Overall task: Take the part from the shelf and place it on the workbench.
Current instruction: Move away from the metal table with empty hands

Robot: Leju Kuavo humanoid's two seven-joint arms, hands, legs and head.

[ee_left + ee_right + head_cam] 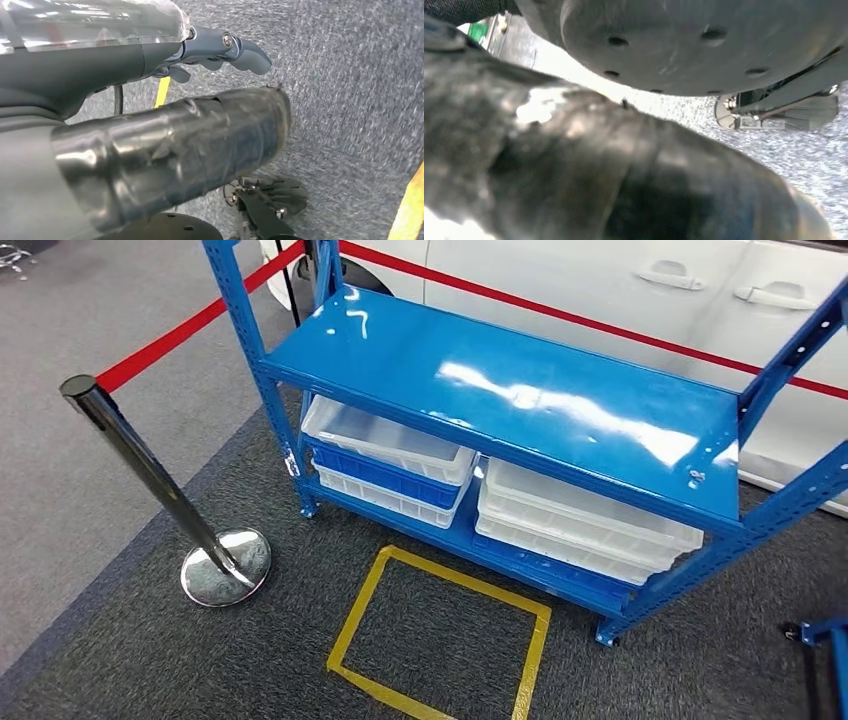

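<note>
We are probably still approaching the blue shelf (pixel 520 390), our left hand (pixel 220 50) hanging with curled, empty-looking fingers well away from it, right hand's state unclear, and next we must find the part.

Head looks down on shelf (pixel 520 400) — wrists face carpet (pixel 350 75) closely.

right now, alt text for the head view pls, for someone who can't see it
A blue metal shelf stands on dark carpet, its glossy top bare, with white and blue plastic bins stacked on the lower level. A yellow tape square marks the floor in front, a chrome stanchion with red barrier tape stands left, and a white car sits behind.
</note>
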